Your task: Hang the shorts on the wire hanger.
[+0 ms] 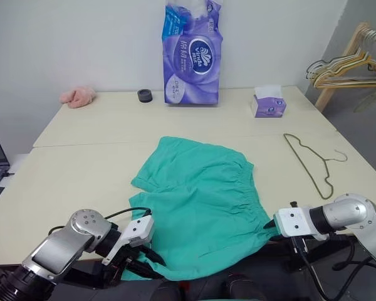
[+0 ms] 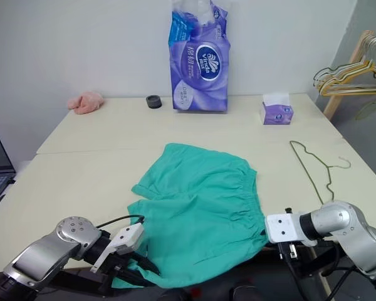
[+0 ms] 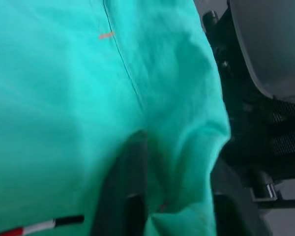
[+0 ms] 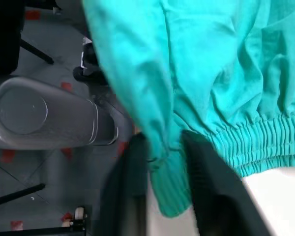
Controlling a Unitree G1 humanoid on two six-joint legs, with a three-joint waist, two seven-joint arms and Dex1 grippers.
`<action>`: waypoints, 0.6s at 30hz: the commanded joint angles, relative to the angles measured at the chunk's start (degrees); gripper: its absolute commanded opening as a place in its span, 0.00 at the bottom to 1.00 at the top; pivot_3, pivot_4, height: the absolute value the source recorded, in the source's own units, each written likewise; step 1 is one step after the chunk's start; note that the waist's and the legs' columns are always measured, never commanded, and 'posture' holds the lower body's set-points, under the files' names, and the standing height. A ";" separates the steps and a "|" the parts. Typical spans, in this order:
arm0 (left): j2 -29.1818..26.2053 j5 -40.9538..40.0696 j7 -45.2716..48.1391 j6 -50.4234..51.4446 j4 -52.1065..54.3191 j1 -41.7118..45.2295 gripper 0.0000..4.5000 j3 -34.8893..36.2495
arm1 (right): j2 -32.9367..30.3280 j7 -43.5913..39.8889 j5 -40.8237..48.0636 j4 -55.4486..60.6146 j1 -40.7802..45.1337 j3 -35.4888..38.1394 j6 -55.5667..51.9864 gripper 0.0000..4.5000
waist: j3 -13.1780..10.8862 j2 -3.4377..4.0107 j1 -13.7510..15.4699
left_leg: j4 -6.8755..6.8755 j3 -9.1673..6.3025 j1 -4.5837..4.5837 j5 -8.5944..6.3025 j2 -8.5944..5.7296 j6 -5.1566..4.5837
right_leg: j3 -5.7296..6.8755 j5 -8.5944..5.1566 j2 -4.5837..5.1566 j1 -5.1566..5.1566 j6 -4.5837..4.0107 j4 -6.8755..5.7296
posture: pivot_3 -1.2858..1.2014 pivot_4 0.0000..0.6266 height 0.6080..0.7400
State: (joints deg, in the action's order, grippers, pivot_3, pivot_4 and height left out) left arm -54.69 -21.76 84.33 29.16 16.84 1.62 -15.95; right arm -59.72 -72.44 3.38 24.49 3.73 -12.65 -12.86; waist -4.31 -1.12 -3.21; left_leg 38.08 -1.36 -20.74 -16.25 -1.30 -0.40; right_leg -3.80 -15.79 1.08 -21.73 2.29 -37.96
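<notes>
The pale cream tabletop (image 1: 81,182) carries the teal-green soft fabric shorts (image 1: 200,200), spread flat near the front edge with the gathered elastic waistband toward the robot's right and the near hem draping over the edge. Behind them stand a tall purple plastic pack of tissue rolls (image 1: 193,53) and, smaller, a purple tissue box (image 1: 267,102); a small pink fluffy cloth (image 1: 78,96) lies at the far left. The thin olive-grey metal wire hanger (image 1: 310,164) lies flat just right of the shorts, apart from them, hook outward. The left gripper (image 3: 172,196) sits at the near left hem; its black fingers (image 3: 128,187) straddle a fold of teal cloth with a gap showing, so the grip reads as grasping the shorts loosely rather than clenched. The right gripper (image 4: 162,182) sits at the near waistband corner, its fingers (image 4: 130,182) either side of the elastic edge, likewise grasping the shorts. To do this step well, both grips should probably open and let go of the cloth, leaving the shorts laid on the table, without dragging the hanger off the edge.
</notes>
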 commanded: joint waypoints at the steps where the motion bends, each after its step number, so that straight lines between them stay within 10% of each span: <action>1: 0.23 -2.62 -1.04 1.90 3.71 0.47 0.52 1.32 | -2.67 -2.67 3.75 3.60 0.46 3.19 -1.62 0.59 | -0.03 0.03 0.00 | 0.00 0.00 0.00 0.00 0.00 0.00 | -0.01 0.00 0.00 0.00 0.00 0.00 | 0.48 0.08 1.00; 6: 4.79 -6.50 -8.06 3.60 5.74 2.95 0.85 5.86 | -1.98 -1.11 16.96 6.66 0.66 14.12 -11.41 0.96 | -0.11 -0.02 0.12 | 0.01 -0.03 -0.01 0.00 0.00 0.00 | 0.01 0.00 0.03 0.02 0.01 0.00 | 0.48 0.08 1.00; 10: 10.60 -7.65 -14.65 5.22 3.45 8.27 0.96 8.40 | 2.00 5.82 25.15 4.39 2.87 22.06 -22.07 0.97 | -0.19 -0.22 0.45 | 0.10 -0.12 0.00 0.01 0.00 0.00 | 0.08 0.05 0.02 0.09 0.08 -0.02 | 0.48 0.08 1.00; 18: 20.75 2.04 -27.10 -2.30 -3.58 21.31 0.96 6.15 | 14.28 38.22 14.79 -14.49 9.17 30.30 -32.67 0.97 | -0.22 -0.35 0.92 | 0.12 0.02 -0.12 0.01 -0.16 0.02 | -0.18 0.38 0.08 0.08 0.03 0.16 | 0.48 0.10 1.00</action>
State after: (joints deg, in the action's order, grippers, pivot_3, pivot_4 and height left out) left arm -34.19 -21.63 58.07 29.08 13.41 21.36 -8.89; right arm -46.01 -39.98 20.09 11.74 11.05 14.86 -43.70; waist -4.53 -1.48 -2.29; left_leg 38.17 -1.29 -20.91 -16.24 -1.46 -0.38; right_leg -4.02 -15.40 1.16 -21.73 2.31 -37.80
